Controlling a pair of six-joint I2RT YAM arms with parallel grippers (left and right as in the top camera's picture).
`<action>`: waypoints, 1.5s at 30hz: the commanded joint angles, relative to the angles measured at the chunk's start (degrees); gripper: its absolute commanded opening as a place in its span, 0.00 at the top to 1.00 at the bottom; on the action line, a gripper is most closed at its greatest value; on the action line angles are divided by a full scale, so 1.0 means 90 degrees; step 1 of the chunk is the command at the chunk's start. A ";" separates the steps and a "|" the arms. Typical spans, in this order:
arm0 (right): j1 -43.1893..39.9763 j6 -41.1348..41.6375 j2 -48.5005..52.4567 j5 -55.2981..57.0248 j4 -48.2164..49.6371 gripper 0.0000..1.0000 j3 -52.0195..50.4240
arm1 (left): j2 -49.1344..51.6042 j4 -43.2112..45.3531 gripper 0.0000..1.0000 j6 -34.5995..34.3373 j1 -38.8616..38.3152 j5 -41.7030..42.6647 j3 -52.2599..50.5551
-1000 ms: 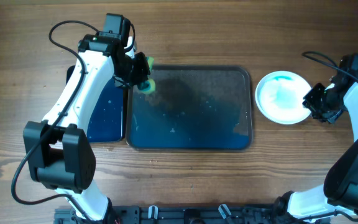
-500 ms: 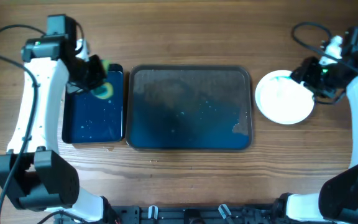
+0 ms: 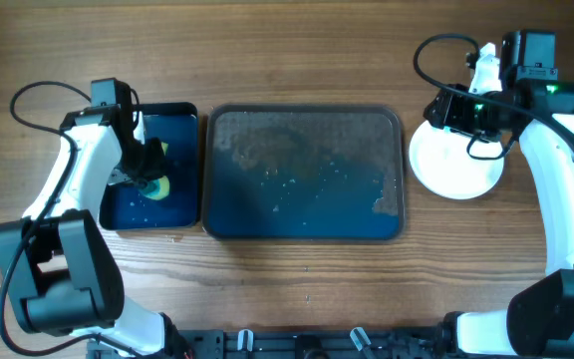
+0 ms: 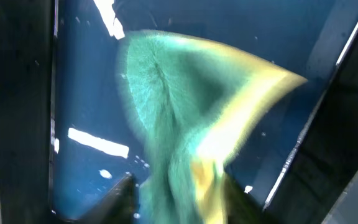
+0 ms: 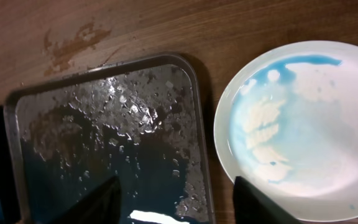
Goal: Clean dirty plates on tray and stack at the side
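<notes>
1 plate (image 3: 456, 165) sat by desk's (image 3: 297, 289) right edge; 1 big tray (image 3: 307, 112), 1 small tray (image 3: 182, 110). L gripper (image 4: 178, 196) was releasing 1 sponge (image 4: 185, 93); R gripper (image 5: 178, 199) gaped, empty.

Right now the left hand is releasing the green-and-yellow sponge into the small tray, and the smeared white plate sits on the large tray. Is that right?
Not quite. The white plate lies on the wooden table, right of the large tray, not on it, as the overhead view shows. The left hand is releasing the sponge into the small tray.
</notes>
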 commanded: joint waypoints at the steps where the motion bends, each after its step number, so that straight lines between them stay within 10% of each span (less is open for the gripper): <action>1: 0.0036 -0.0180 -0.0049 0.0119 -0.0078 0.36 0.0078 | 0.0027 0.0175 0.00 0.0034 0.0024 -0.0277 -0.0010; 16: 0.0996 -0.0993 -0.1758 0.0899 -0.0090 0.00 0.0085 | -0.2123 -0.0959 0.00 -0.0566 -0.0493 0.0041 0.0991; 30: 0.1171 -0.0991 -0.4648 0.0879 -0.0500 0.00 0.0083 | -0.2273 -0.0964 0.00 -0.0563 -0.0500 0.0034 0.0991; 45: 0.1171 -0.1778 -0.4609 0.1251 -0.0044 0.00 0.0075 | -0.2273 -0.0964 0.00 -0.0563 -0.0503 0.0034 0.0991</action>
